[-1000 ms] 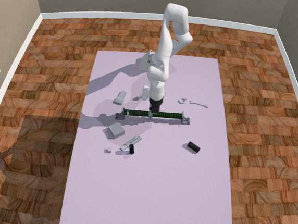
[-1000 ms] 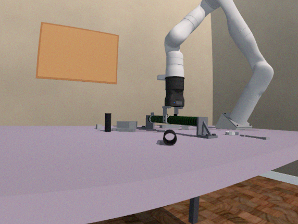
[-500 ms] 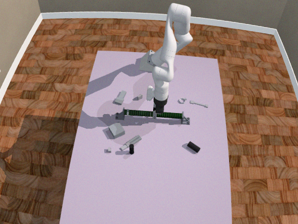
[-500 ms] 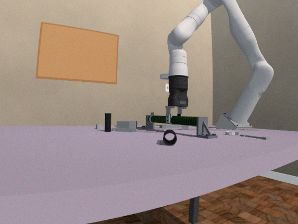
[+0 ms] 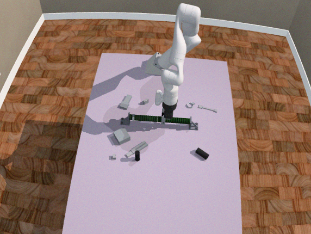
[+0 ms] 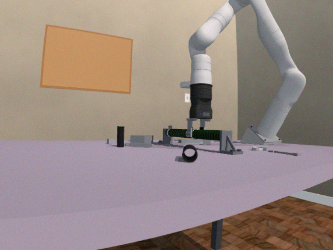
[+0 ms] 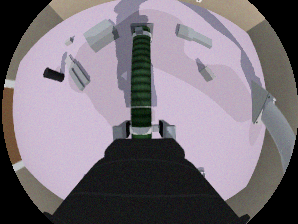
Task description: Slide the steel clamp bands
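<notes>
A green ribbed hose lies level between two grey end stands across the middle of the mat. It also shows in the exterior view and the wrist view. My gripper points straight down over the hose near its middle, and its fingers straddle it. They are shut on a steel clamp band that sits around the hose there. I cannot make out the second band clearly. The mender inside the hose is hidden.
A black tube lies in front of the hose and a black cylinder stands upright. Grey blocks, a flat bar, a ring and a thin rod lie around.
</notes>
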